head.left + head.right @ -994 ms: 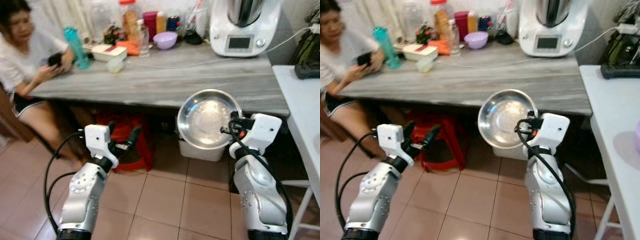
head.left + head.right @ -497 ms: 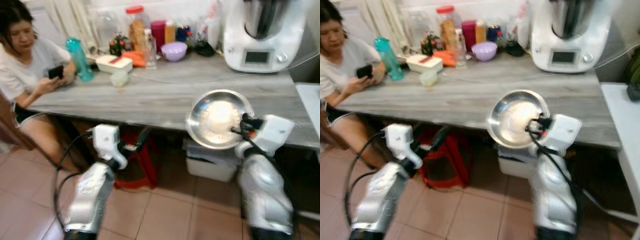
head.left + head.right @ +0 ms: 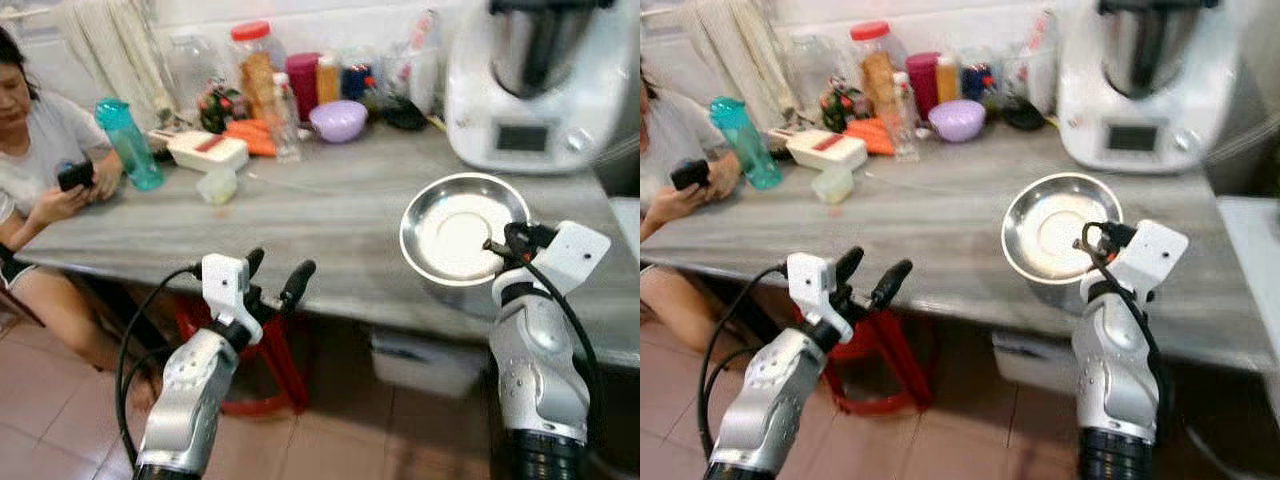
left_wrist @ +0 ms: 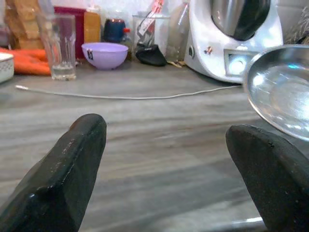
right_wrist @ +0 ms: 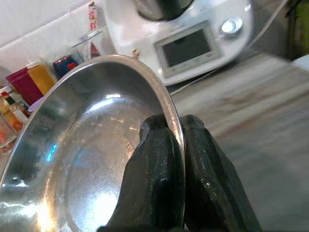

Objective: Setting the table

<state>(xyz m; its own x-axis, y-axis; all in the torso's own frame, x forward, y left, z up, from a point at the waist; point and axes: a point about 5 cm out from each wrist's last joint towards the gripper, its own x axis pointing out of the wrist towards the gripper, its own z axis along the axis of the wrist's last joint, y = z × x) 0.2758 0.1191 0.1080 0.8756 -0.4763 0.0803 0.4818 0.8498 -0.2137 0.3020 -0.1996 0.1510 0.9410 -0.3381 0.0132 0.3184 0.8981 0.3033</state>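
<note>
A shiny steel bowl [image 3: 458, 226] hangs tilted over the near right part of the grey wooden table [image 3: 330, 210]. My right gripper [image 3: 497, 245] is shut on the bowl's rim, with the rim pinched between its black fingers [image 5: 161, 159]. My left gripper [image 3: 277, 276] stands open at the table's near edge, nothing between its fingers [image 4: 67, 169]. In the left wrist view the steel bowl [image 4: 282, 92] shows beside the far finger.
A person [image 3: 35, 150] sits at the table's left end holding a phone. At the back stand a teal bottle [image 3: 128, 142], a white box [image 3: 208, 150], a purple bowl [image 3: 338, 119], several jars and a white kitchen machine [image 3: 530, 85]. A red stool [image 3: 262, 350] is under the table.
The camera has come closer to the table. The bowl in my right gripper is now over the tabletop instead of in front of its edge. My left gripper has moved forward to the table edge.
</note>
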